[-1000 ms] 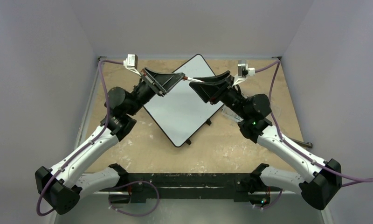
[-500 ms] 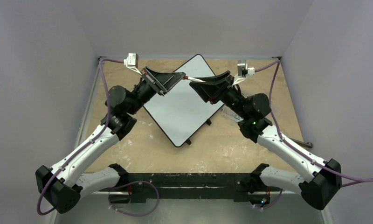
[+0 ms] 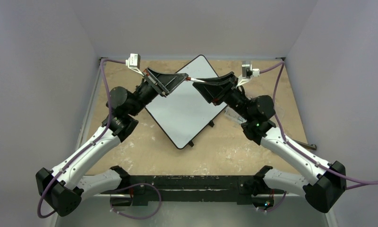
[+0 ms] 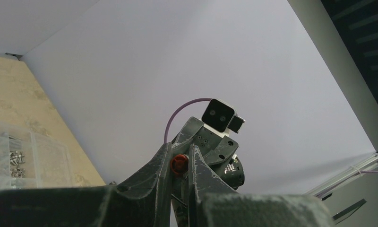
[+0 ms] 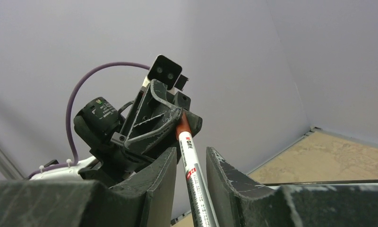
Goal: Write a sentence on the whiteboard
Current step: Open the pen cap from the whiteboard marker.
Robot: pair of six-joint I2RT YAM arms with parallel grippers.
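Observation:
The whiteboard [image 3: 184,106] lies turned like a diamond on the table, and no sentence is in view on its face. Both grippers meet above its far corner. My left gripper [image 3: 181,77] [image 4: 180,147] is shut on the red cap end [image 4: 178,164] of the slim red-and-white marker [image 3: 193,80] [image 5: 195,179]. My right gripper [image 3: 197,85] [image 5: 192,151] straddles the marker's white barrel, jaws still open with a thin gap on each side. The marker runs level from one gripper to the other.
A clear plastic box of metal bits [image 4: 17,156] sits by the board's right side, mostly under the right arm [image 3: 253,111]. Pale walls close in the table on three sides. The black base rail [image 3: 187,184] spans the near edge.
The right jaws have narrowed around the marker's barrel. Both arms and the left grip on the cap have stayed where they were.

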